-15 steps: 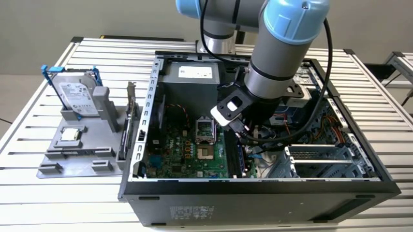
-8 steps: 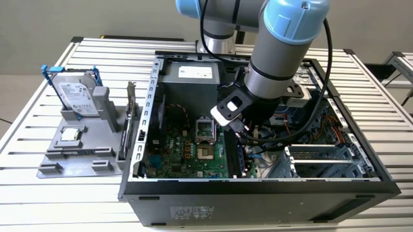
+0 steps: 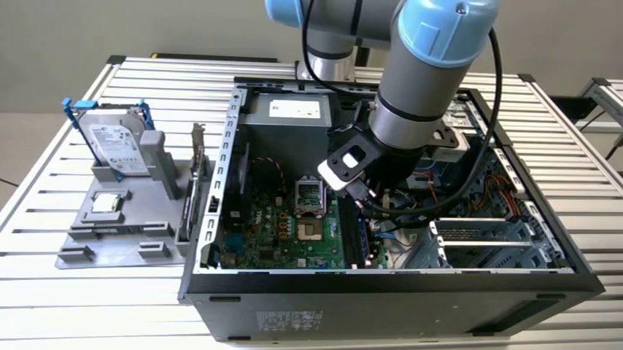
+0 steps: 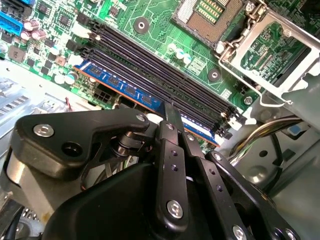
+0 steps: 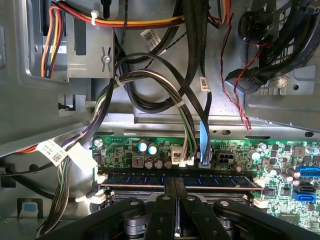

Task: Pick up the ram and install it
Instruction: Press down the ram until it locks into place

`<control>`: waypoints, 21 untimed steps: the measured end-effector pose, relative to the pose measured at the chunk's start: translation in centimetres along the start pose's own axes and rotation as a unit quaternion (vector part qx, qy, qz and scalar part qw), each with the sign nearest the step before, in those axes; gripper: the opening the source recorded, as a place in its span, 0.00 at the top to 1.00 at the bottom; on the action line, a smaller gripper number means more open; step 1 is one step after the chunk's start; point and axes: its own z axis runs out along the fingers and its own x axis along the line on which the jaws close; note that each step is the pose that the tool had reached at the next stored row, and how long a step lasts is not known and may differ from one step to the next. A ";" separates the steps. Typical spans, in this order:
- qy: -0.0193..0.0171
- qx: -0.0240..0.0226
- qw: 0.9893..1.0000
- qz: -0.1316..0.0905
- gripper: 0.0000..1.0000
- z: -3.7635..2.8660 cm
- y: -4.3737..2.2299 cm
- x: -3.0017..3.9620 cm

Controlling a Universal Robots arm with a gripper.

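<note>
the gripper (image 4: 172,117) reaches down inside the open computer case (image 3: 389,281), its black fingers (image 5: 170,187) closed onto the top edge of the ram (image 4: 145,97), a blue stick with a row of black chips that stands upright in the outermost of the black memory slots (image 4: 165,75) on the green motherboard (image 4: 150,20). in the first wrist view the ram (image 5: 140,180) lies along the board's edge, just below a bundle of cables (image 5: 150,80) carrying small white tags whose print is too small to make out. in the exterior view a grey parts tray (image 3: 107,226) sits at that view's left of the case, holding a hard drive (image 3: 117,146) with an unreadable white label and a square silver processor (image 3: 105,204).
</note>
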 end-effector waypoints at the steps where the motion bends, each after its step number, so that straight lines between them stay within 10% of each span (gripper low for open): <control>1: 0.000 0.000 1.000 0.000 1.00 -0.12 0.00 0.01; 21: 0.000 0.000 1.000 0.000 1.00 -4.56 -0.19 -0.02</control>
